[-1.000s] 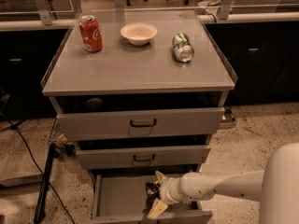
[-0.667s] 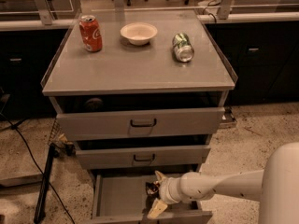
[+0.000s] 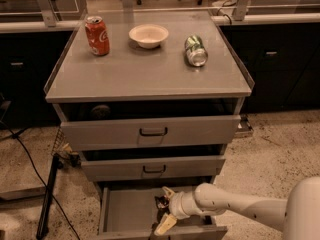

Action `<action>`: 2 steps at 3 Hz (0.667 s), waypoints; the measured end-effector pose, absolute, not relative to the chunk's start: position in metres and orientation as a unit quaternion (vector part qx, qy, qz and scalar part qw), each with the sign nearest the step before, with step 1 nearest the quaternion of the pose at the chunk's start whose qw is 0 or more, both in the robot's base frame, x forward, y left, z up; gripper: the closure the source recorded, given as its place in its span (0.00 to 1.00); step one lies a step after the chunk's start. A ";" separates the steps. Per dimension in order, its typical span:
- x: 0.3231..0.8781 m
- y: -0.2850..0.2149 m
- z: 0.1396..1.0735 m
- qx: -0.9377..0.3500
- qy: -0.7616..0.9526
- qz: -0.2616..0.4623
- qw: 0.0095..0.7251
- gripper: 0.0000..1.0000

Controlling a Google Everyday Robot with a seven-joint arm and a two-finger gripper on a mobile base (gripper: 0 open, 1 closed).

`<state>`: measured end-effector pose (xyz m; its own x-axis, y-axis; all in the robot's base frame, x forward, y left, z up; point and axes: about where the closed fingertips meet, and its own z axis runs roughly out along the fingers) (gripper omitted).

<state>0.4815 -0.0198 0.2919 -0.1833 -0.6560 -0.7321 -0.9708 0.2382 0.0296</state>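
Grey three-drawer cabinet (image 3: 145,79) seen from its near side. On its top, left to right: an upright red can (image 3: 97,35), a white bowl (image 3: 148,35), and a green can (image 3: 196,50) lying on its side. The top drawer (image 3: 110,132) and middle drawer (image 3: 110,168) stand slightly ajar. The bottom drawer (image 3: 125,211) is pulled out. The white arm (image 3: 240,206) enters from the right, placing the gripper (image 3: 166,210) inside this drawer with its fingers spread about a small dark object (image 3: 161,202).
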 end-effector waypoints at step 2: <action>0.487 -0.015 0.251 -0.532 0.722 0.321 0.305 0.00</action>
